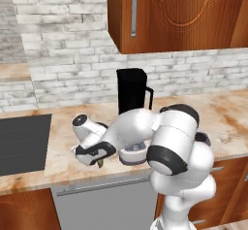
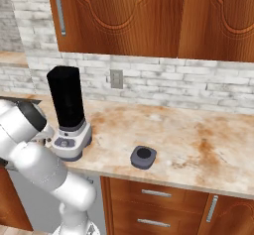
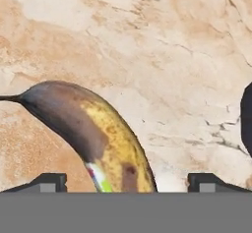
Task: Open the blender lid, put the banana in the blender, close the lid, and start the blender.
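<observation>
A: Surroundings?
B: One tall black blender (image 2: 67, 111) on a grey dial base stands on the marbled beige tabletop (image 2: 198, 145). One dark grey square lid (image 2: 143, 157) lies apart to its right. A dark cooktop (image 1: 22, 144) sits at far left.

A: Banana?
B: One brownish-yellow banana (image 3: 93, 133) lies on the tabletop beside the blender base, arching away from the tool, dark stem outward.

A: Tool?
B: The tool (image 3: 127, 182) is spread wide, straddling the banana, not clenched.

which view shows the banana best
The hand view: the banana lies close up on the counter, between the open fingers, its dark tip and brown-yellow skin plain. In the left base view just a small dark bit peeks out under the gripper. In the right base view the arm covers that spot.
</observation>
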Controlling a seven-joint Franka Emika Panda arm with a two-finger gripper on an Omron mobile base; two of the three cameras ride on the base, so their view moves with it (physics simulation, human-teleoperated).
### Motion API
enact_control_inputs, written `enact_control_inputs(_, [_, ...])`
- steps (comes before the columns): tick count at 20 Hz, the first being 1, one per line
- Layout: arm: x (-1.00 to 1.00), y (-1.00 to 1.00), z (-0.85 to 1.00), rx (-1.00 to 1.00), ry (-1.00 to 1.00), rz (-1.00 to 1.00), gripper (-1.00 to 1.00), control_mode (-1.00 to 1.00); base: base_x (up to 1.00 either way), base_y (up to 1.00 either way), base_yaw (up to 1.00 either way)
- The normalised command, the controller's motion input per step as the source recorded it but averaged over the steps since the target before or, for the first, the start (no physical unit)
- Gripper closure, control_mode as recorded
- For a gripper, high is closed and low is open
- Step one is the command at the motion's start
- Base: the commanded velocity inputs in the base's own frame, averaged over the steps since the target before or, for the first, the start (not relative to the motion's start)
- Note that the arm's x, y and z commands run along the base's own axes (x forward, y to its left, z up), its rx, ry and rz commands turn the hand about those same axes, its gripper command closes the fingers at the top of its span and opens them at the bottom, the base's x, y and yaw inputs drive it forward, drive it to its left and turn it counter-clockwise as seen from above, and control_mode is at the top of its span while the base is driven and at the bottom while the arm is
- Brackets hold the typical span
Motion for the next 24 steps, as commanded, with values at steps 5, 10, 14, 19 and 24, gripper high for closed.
enact_control_inputs(5, [0.11,0.06,-0.37,-0.03,0.11,0.0,1.0,-1.0,0.0,0.0,0.0])
enact_control_inputs(10, [-0.12,0.05,-0.14,0.01,0.06,0.01,1.0,-1.0,0.0,0.0,0.0])
enact_control_inputs(14, [-0.68,-0.14,0.76,0.08,-0.21,0.0,1.0,-1.0,0.0,0.0,0.0])
enact_control_inputs(19, [-0.61,-0.08,1.0,0.01,-0.32,-0.01,1.0,-1.0,0.0,0.0,0.0])
enact_control_inputs(24, [-0.39,-0.33,1.0,0.0,-0.3,-0.08,1.0,-1.0,0.0,0.0,0.0])
